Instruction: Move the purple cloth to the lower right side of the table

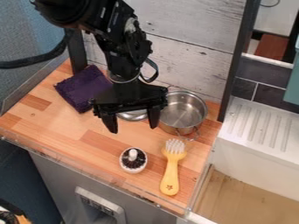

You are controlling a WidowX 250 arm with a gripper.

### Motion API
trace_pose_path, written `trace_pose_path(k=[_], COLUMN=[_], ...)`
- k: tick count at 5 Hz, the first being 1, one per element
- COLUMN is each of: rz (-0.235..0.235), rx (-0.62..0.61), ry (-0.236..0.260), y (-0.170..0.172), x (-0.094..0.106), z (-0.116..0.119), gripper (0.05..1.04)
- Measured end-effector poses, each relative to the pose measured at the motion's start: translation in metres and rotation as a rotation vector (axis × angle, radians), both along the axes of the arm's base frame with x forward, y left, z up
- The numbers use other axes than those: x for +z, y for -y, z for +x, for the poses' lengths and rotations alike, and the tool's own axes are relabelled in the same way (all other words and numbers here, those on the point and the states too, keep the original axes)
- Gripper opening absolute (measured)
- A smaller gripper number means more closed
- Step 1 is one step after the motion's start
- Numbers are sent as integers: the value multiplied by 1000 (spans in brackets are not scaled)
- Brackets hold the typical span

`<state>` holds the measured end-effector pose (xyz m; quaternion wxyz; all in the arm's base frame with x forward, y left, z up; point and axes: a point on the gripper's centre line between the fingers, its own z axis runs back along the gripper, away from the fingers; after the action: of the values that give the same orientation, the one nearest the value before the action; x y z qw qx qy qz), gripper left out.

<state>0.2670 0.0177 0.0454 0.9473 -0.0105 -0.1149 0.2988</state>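
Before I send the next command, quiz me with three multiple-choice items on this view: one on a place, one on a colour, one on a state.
1. Where is the purple cloth?
A) Inside the pot
B) At the table's upper left
C) At the table's lower right

2. What colour is the handle of the brush?
A) Yellow
B) Blue
C) Green

3. How is the gripper?
A) Shut on the cloth
B) Shut and empty
C) Open

Key:
1. B: the cloth lies at the upper left, near the wall.
2. A: the handle shows plain yellow.
3. C: its fingers hang well apart.
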Motion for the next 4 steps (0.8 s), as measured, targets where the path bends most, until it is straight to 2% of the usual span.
trace_pose_path(k=[1,3,4], rz=[-1,-4,11], rx=[0,99,174], ry=[-25,-42,-2], y=[0,-31,-59], x=[-6,-4,2], z=[-2,-6,-2], gripper=[1001,1001,1001])
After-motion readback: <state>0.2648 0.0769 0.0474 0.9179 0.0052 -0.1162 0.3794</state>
